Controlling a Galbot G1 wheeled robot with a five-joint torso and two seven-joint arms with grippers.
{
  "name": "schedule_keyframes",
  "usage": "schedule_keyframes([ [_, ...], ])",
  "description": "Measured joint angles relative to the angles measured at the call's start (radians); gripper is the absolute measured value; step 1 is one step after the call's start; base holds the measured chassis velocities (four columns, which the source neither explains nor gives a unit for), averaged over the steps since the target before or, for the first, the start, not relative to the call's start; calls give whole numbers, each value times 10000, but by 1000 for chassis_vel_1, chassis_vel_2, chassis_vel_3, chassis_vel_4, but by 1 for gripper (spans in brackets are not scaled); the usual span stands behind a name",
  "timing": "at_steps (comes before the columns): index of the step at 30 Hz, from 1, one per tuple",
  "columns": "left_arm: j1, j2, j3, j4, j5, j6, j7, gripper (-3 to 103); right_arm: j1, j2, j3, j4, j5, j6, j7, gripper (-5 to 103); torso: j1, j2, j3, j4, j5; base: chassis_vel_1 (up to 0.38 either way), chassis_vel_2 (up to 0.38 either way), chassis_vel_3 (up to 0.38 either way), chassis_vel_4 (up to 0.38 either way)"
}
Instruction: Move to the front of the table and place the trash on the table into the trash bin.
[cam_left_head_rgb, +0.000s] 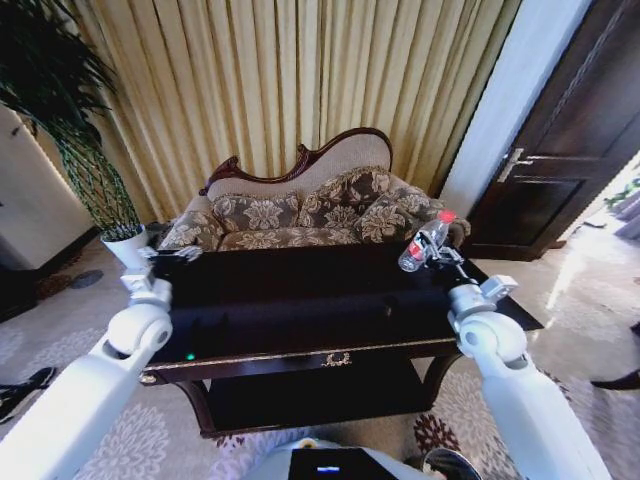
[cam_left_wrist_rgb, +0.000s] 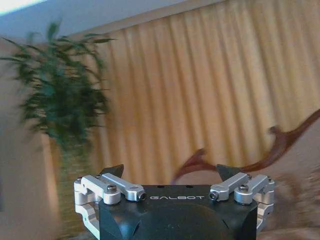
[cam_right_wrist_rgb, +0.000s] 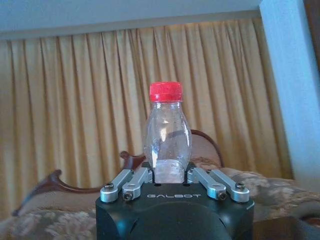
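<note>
At the right of the head view, the right gripper (cam_left_head_rgb: 432, 252) is raised above the table (cam_left_head_rgb: 300, 310), its fingers clamped on the lower part of the clear bottle (cam_left_head_rgb: 424, 243); the wrist view shows the red-capped bottle (cam_right_wrist_rgb: 166, 136) between them. At centre left, the left gripper (cam_left_head_rgb: 172, 255) hovers with fingers spread and nothing between them. One piece of trash is lifted but not binned.
</note>
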Motion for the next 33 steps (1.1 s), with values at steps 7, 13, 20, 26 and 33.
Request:
schedule_keyframes([
  [7, 1383, -205, -1889, 174, 567, 43, 901, 100, -324, 145, 343, -432, -547, -25, -1, 25, -1, 1, -1, 3, 3, 0, 0, 0, 0],
  [13, 2573, -878, -2801, 174, 607, -126, 1301, 100, -1236, 580, 784, -659, -1158, 542, -1, 25, 0, -1, 1, -1, 5, 0, 0, 0, 0],
  [20, 2971, -1288, -2993, -31, 686, -174, 1337, 100, -1935, 607, 1317, -79, -1157, 584, 0, 25, -2, 1, -1, -3, 0, 0, 0, 0, 0],
  [26, 3016, -1342, -2946, -96, 807, -247, 1342, 100, -2160, 598, 1464, 234, -1099, 579, 0, 25, 0, 0, 0, -2, 2, 0, 0, 0, 0],
  [33, 3375, -1331, -3213, -245, 802, -479, 1363, 100, -2179, 575, 1430, 389, -1028, 569, 0, 25, -1, 0, 0, 1, 2, 0, 0, 0, 0],
])
